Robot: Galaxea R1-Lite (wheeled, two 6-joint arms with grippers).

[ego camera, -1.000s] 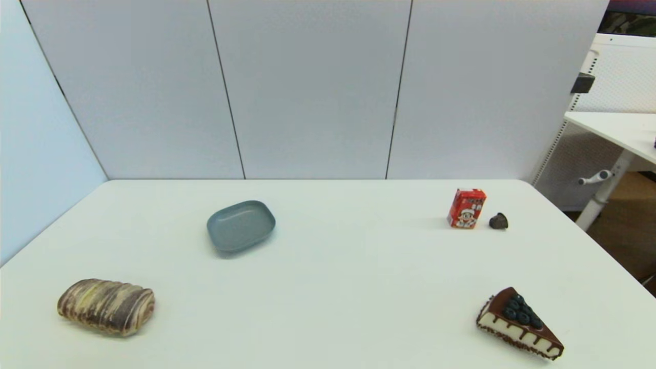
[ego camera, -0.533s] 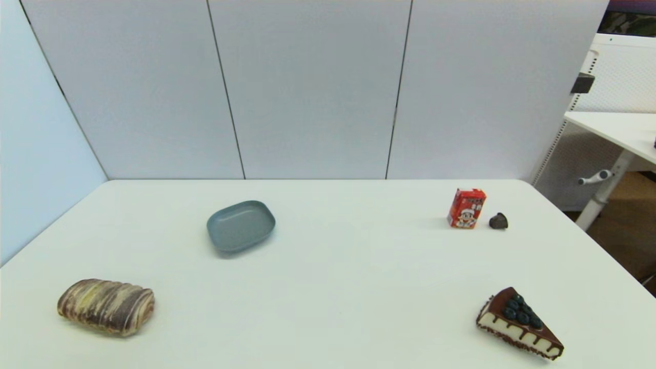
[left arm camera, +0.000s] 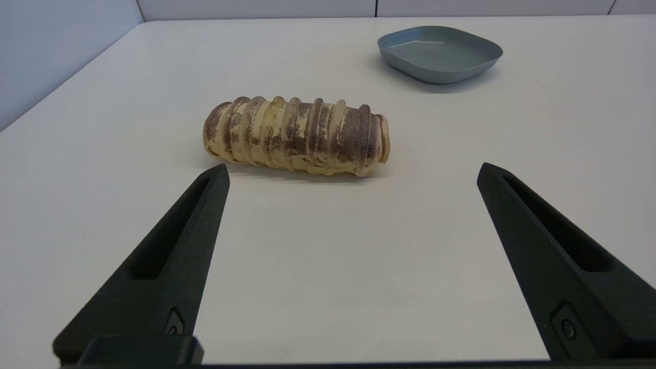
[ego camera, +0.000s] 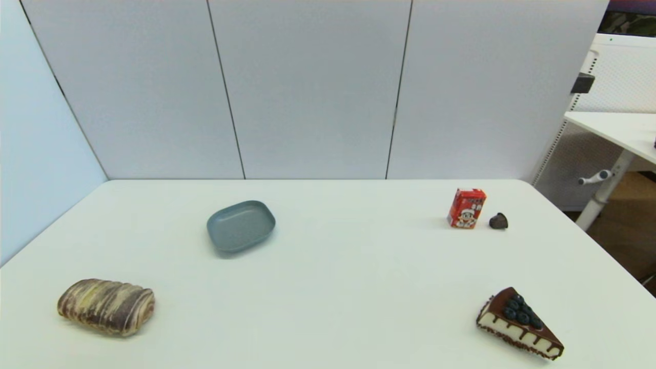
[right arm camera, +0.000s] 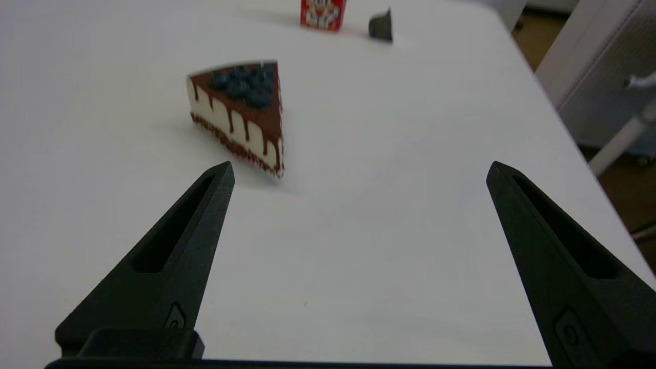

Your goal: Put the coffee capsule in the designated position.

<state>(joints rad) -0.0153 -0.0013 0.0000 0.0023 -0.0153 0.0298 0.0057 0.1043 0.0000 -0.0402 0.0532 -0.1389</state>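
Note:
The coffee capsule (ego camera: 498, 221), a tiny dark pod, lies on the white table at the far right, just right of a red carton (ego camera: 466, 208). It also shows far off in the right wrist view as the coffee capsule (right arm camera: 381, 25). Neither arm appears in the head view. My right gripper (right arm camera: 359, 171) stands open near the table's front, well short of the capsule, with nothing between its fingers. My left gripper (left arm camera: 353, 171) is open too, parked on the left side facing a bread roll. The designated position carries no visible mark on the tabletop.
A chocolate cake slice (ego camera: 518, 323) with blueberries lies front right, between the right gripper and the capsule. A marbled bread roll (ego camera: 106, 306) lies front left. A grey-blue tray (ego camera: 241, 225) sits mid-left. The table's right edge (ego camera: 589, 241) runs close to the capsule.

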